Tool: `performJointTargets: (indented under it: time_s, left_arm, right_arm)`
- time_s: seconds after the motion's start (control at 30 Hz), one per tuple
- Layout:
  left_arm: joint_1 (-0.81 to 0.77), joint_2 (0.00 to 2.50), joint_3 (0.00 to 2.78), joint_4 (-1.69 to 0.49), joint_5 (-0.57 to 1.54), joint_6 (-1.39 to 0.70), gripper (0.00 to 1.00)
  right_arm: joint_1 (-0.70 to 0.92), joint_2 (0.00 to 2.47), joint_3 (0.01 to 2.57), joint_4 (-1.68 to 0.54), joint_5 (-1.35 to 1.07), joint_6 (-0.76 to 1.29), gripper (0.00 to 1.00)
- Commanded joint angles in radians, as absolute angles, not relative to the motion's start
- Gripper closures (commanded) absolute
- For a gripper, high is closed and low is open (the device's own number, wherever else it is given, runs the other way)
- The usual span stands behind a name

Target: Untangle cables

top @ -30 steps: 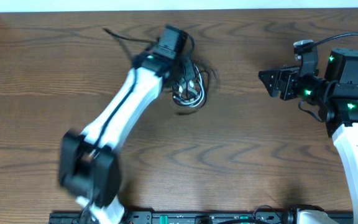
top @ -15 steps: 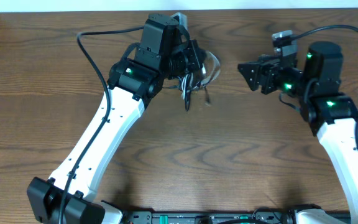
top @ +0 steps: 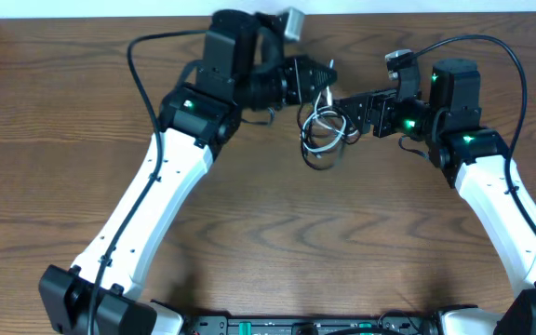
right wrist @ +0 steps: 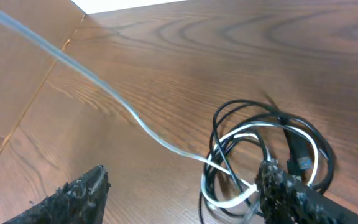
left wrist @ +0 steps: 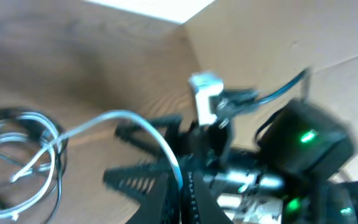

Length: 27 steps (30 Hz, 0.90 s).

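Surface: brown wood-grain desk (top: 249, 233), with a pale wall strip along its far edge.
Overhead, change: over the last second the left arm has swung the cables (top: 324, 132) from mid-desk to just right of centre. The right arm has come in from the right to meet them.
Overhead, pincers: the left pincer (top: 322, 74) is closed just above the bundle. The right pincer (top: 359, 112) stands just beside it on the right.
Meaning: judged as set-up for a second grip, so the two cords can be drawn apart. No separation is seen yet.
Left wrist: blurred. The white cable (left wrist: 135, 118) arcs from the coil toward the lens, so this pincer appears clamped on that strand. Its own fingers are not made out.
Right wrist: jaws spread wide with nothing between them. One finger overlaps the coil's edge, and contact is unclear.
Right wrist, cords: the black cable (right wrist: 241, 109) loops through the white one above the desk.
Hidden: crossings inside the coil and most plug ends cannot be sorted.
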<state>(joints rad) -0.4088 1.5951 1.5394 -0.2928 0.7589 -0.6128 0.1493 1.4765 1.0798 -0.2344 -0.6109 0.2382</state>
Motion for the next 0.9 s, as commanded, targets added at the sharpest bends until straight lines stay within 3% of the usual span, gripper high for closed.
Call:
performJointTargets:
  time_s: [0.0, 0.23, 0.5, 0.73, 0.87]
  left_arm:
    - [-0.356, 1.581, 1.551, -0.2, 0.872, -0.743, 0.93]
    - [-0.289, 1.58, 1.551, 0.182, 1.041, -1.0, 0.93]
    - [-0.284, 1.58, 1.551, 0.463, 1.05, -1.158, 0.93]
    - [-0.284, 1.575, 1.551, 0.47, 0.984, -1.148, 0.93]
    - [-0.284, 1.575, 1.551, 0.337, 0.94, -1.029, 0.93]
  right_arm:
    - [0.157, 1.486, 1.097, -0.23, -0.601, 0.245, 0.26]
    - [0.159, 1.539, 1.097, -0.231, -0.601, 0.246, 0.27]
    - [0.159, 1.572, 1.097, -0.212, -0.601, 0.227, 0.26]
    - [0.192, 1.604, 1.097, -0.172, -0.601, 0.219, 0.31]
    - [0.232, 1.641, 1.097, -0.135, -0.583, 0.214, 0.43]
